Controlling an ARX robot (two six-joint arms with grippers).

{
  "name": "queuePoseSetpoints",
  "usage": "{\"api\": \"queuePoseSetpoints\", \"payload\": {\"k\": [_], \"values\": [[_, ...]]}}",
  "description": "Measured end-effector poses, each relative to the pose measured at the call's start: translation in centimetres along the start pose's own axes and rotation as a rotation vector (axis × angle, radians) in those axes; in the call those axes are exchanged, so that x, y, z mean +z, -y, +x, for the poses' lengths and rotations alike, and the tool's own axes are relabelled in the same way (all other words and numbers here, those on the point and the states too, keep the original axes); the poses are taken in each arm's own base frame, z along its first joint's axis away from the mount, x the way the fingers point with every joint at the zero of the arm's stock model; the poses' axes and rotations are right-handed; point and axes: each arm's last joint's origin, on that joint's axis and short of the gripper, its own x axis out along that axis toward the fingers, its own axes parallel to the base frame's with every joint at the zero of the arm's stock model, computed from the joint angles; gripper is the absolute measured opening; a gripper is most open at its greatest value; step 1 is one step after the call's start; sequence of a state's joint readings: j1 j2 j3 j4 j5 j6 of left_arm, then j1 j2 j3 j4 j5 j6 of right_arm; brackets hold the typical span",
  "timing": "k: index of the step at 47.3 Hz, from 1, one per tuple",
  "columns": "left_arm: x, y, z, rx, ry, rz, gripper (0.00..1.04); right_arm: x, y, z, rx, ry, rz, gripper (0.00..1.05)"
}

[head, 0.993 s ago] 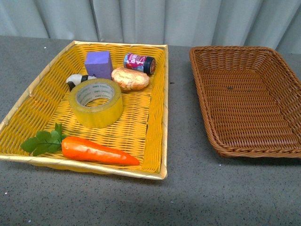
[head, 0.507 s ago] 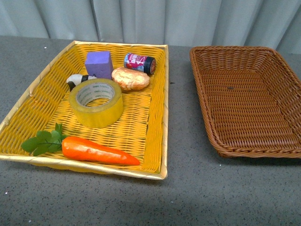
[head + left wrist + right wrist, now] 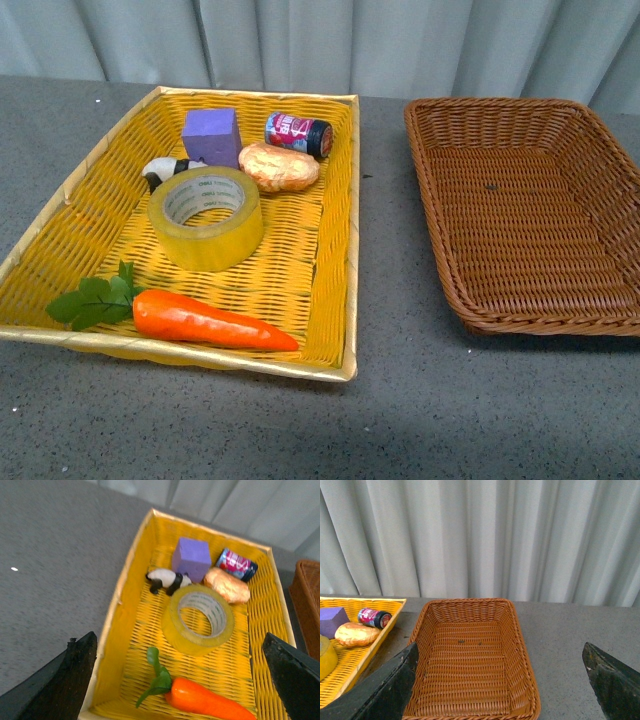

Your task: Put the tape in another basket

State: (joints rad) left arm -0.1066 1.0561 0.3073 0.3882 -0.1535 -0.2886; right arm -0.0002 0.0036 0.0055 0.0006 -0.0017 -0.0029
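The tape (image 3: 206,217), a wide yellowish roll with a white printed core, lies flat in the middle of the bright yellow tray (image 3: 70,212). It also shows in the left wrist view (image 3: 198,618). The dark brown wicker basket (image 3: 610,180) stands to the right with nothing in it, and shows in the right wrist view (image 3: 470,607). Neither arm shows in the front view. My left gripper (image 3: 182,680) is open, short of the yellow tray's near end. My right gripper (image 3: 502,682) is open in front of the brown basket.
In the yellow tray lie an orange carrot with green leaves (image 3: 205,320), a purple block (image 3: 211,135), a small can (image 3: 298,134), a bread-like lump (image 3: 278,167) and a panda figure (image 3: 160,170). Grey tabletop (image 3: 380,300) separates the two baskets. A curtain hangs behind.
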Motion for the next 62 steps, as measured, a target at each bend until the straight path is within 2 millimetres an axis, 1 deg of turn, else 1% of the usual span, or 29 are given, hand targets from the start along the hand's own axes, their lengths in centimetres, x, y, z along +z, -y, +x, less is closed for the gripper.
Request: {"api": "queuePoseSetpoints", "payload": {"k": [2, 3, 5, 9, 17, 27, 37, 43, 44, 45, 49, 52, 56, 57, 62], "values": [[-0.1, 0.4, 1.8, -0.014, -0.071, 0.000, 0.98, 0.0, 0.0, 0.0, 0.000, 0.000, 0.000, 0.96], [-0.2, 0.5, 2.2, -0.015, -0.085, -0.001, 0.98, 0.0, 0.0, 0.0, 0.000, 0.000, 0.000, 0.96], [-0.5, 0.8, 3.7, -0.011, -0.142, 0.003, 0.98, 0.0, 0.0, 0.0, 0.000, 0.000, 0.000, 0.96], [-1.5, 1.3, 7.4, 0.007, -0.272, -0.028, 0.98, 0.0, 0.0, 0.0, 0.000, 0.000, 0.000, 0.96], [-2.6, 1.9, 12.2, 0.040, -0.393, -0.082, 0.98, 0.0, 0.0, 0.0, 0.000, 0.000, 0.000, 0.96], [-3.3, 3.1, 15.5, 0.036, -0.425, -0.056, 0.98, 0.0, 0.0, 0.0, 0.000, 0.000, 0.000, 0.96], [-4.6, 2.9, 18.1, 0.060, -0.474, -0.045, 0.98, 0.0, 0.0, 0.0, 0.000, 0.000, 0.000, 0.96], [-4.9, 2.8, 19.3, 0.070, -0.498, -0.046, 0.98, 0.0, 0.0, 0.0, 0.000, 0.000, 0.000, 0.96], [-4.9, 2.8, 19.3, 0.075, -0.501, -0.038, 0.97, 0.0, 0.0, 0.0, 0.000, 0.000, 0.000, 0.96], [-5.0, 2.7, 19.4, 0.084, -0.500, -0.030, 0.92, 0.0, 0.0, 0.0, 0.000, 0.000, 0.000, 0.96], [-5.2, 2.7, 19.5, 0.080, -0.514, -0.033, 0.78, 0.0, 0.0, 0.0, 0.000, 0.000, 0.000, 0.96], [-5.3, 2.9, 19.6, 0.078, -0.516, -0.030, 0.63, 0.0, 0.0, 0.0, 0.000, 0.000, 0.000, 0.96], [-5.2, 3.0, 19.6, 0.073, -0.513, -0.024, 0.47, 0.0, 0.0, 0.0, 0.000, 0.000, 0.000, 0.96], [-5.2, 3.1, 19.6, 0.072, -0.513, -0.024, 0.45, 0.0, 0.0, 0.0, 0.000, 0.000, 0.000, 0.96], [-5.1, 3.3, 19.7, 0.072, -0.509, -0.025, 0.30, 0.0, 0.0, 0.0, 0.000, 0.000, 0.000, 0.96]]}}
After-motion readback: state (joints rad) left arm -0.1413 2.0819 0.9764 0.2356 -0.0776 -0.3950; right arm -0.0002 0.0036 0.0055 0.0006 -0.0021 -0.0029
